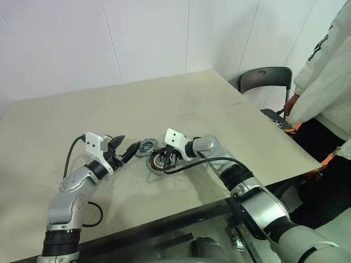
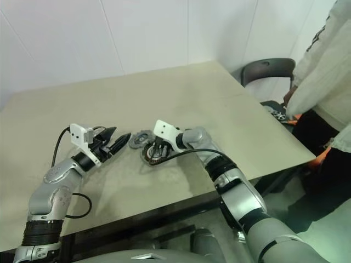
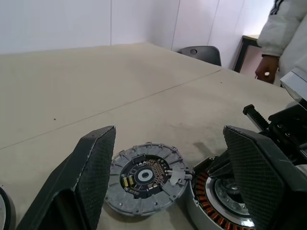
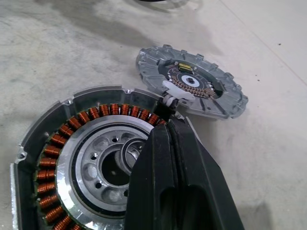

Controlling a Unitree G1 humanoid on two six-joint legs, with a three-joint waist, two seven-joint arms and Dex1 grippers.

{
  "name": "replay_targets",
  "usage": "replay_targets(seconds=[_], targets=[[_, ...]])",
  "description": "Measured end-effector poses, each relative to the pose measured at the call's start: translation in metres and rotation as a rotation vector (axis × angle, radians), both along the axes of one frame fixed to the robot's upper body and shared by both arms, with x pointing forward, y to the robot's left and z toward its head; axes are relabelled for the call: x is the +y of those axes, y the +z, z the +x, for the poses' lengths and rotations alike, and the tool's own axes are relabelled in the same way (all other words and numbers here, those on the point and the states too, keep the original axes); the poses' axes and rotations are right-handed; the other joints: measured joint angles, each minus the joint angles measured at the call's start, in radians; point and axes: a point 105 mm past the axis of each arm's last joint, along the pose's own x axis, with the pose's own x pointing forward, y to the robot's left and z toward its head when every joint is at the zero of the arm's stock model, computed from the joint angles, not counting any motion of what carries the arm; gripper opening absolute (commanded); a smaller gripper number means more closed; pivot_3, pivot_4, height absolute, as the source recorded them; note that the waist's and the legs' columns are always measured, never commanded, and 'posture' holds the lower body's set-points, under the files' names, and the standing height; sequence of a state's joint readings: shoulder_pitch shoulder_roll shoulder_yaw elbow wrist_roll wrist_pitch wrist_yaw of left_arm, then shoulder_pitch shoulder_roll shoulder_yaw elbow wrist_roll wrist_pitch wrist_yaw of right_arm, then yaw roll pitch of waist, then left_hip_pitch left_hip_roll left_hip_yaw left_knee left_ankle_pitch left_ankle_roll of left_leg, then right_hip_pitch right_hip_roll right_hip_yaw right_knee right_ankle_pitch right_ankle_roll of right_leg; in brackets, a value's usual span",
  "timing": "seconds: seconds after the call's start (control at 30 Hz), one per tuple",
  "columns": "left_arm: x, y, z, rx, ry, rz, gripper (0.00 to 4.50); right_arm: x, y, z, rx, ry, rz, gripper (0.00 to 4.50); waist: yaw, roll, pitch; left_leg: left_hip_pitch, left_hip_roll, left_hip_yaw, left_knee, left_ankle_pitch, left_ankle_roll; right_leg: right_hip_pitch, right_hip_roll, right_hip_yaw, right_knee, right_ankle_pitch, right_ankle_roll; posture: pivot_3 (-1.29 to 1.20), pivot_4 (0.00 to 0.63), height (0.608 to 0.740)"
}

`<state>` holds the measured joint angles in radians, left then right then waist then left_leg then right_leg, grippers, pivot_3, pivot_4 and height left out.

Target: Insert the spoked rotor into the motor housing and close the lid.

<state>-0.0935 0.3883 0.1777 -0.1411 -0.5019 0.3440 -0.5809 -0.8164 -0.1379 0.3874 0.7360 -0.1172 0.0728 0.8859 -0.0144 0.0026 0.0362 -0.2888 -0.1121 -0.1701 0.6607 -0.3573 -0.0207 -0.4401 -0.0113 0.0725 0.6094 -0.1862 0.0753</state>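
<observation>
On the table [image 1: 230, 120], motor housing [image 4: 72, 158] w/ rotor seated inside; right gripper [image 4: 175, 139] pinched closed over it. Left gripper [image 3: 168, 158] spread wide, empty, by the lid [image 3: 146, 177]. Head cam adds a person [image 1: 329, 71].

Bare grey cast-metal motor housing [image 4: 45, 127] with glossy copper windings [image 4: 103, 111] on a matt, speckled beige table [image 4: 268, 158]

Bare table [image 1: 164, 98] lies open beyond the motor housing [image 1: 160, 161], flanked closely by both end effectors.
</observation>
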Motion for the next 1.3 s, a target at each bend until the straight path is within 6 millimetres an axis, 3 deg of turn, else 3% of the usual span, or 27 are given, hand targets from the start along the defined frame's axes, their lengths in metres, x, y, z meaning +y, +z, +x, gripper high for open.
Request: replay_targets(seconds=[0.33,0.67,0.87,1.13,1.23,1.3], targets=[[0.0,0.0,0.0,0.001,0.001,0.0,3.82,-0.009,-0.002,-0.003,0.004,0.034,-0.029,0.05,0.001,0.0,0.0,0.0,0.0,0.0,0.0,0.0,0.0,0.0,0.0,0.0,0.0,0.0,0.0,0.0,0.0,0.74],[-0.001,0.003,0.003,-0.01,-0.001,0.0,3.82,0.005,0.002,-0.015,0.028,0.09,-0.017,0.05,0.001,0.0,0.0,0.0,0.0,0.0,0.0,0.0,0.0,0.0,0.0,0.0,0.0,0.0,0.0,0.0,0.0,0.74],[0.0,0.002,0.004,-0.006,0.0,-0.001,3.82,0.003,0.003,-0.01,-0.002,0.052,-0.011,0.05,0.001,0.0,0.0,0.0,0.0,0.0,0.0,0.0,0.0,0.0,0.0,0.0,0.0,0.0,0.0,0.0,0.0,0.74],[-0.001,0.002,0.003,-0.005,-0.003,-0.002,3.82,0.0,0.02,-0.003,-0.003,-0.009,0.097,0.05,0.001,0.0,0.0,0.0,0.0,0.0,0.0,0.0,0.0,0.0,0.0,0.0,0.0,0.0,0.0,0.0,0.0,0.74],[-0.001,0.002,0.003,-0.005,-0.006,-0.002,3.82,0.001,0.014,-0.014,0.019,0.025,0.087,0.05,0.001,0.0,0.0,0.0,0.0,0.0,0.0,0.0,0.0,0.0,0.0,0.0,0.0,0.0,0.0,0.0,0.0,0.74],[-0.001,0.002,0.003,-0.005,-0.006,-0.001,3.82,-0.002,-0.001,-0.024,0.062,0.04,0.06,0.05,0.001,0.0,0.0,0.0,0.0,0.0,0.0,0.0,0.0,0.0,0.0,0.0,0.0,0.0,0.0,0.0,0.0,0.74]])
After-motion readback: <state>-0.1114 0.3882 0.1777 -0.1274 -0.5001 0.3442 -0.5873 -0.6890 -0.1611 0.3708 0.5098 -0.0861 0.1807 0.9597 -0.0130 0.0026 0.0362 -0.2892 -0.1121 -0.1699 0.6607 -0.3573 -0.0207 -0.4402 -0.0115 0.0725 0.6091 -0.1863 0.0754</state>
